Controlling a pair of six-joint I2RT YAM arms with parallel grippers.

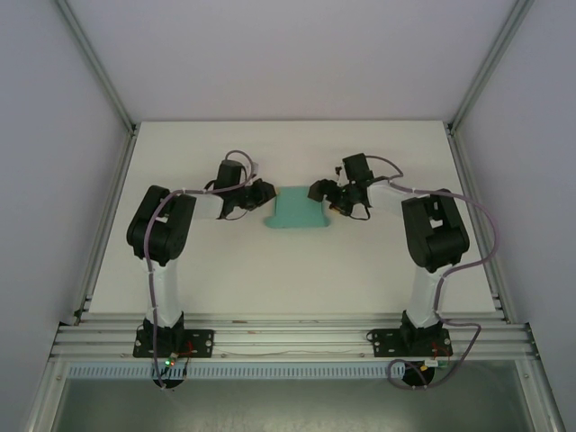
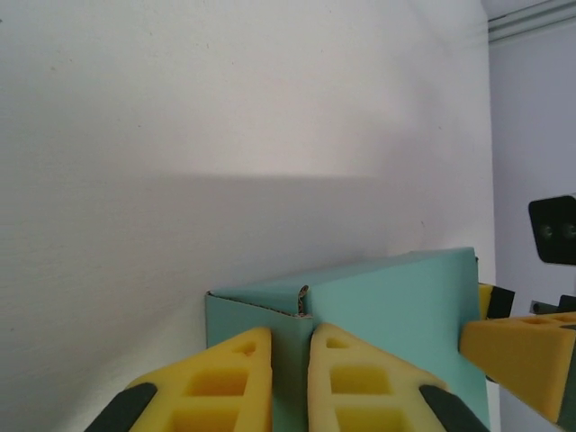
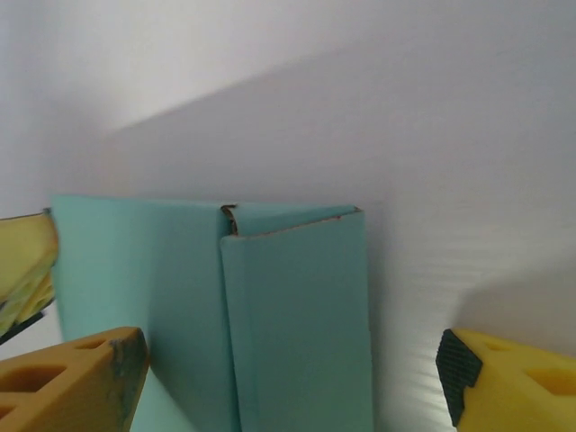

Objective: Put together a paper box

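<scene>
The teal-green paper box [image 1: 297,209] lies at mid-table, partly folded, its side flaps turned up. My left gripper [image 1: 264,193] is at its left end. In the left wrist view the yellow fingers [image 2: 234,369] of the left gripper [image 2: 291,335] pinch a raised folded flap of the paper box [image 2: 396,306]. My right gripper [image 1: 319,193] is at the right end. It stands open [image 3: 290,355], its fingers wide on either side of the folded right flap of the paper box [image 3: 135,270] without touching it.
The white table [image 1: 270,270] stretches around the box, with metal frame rails along its sides and front. White walls enclose the back and sides. One yellow finger of the right gripper [image 2: 522,351] shows at the box's far end.
</scene>
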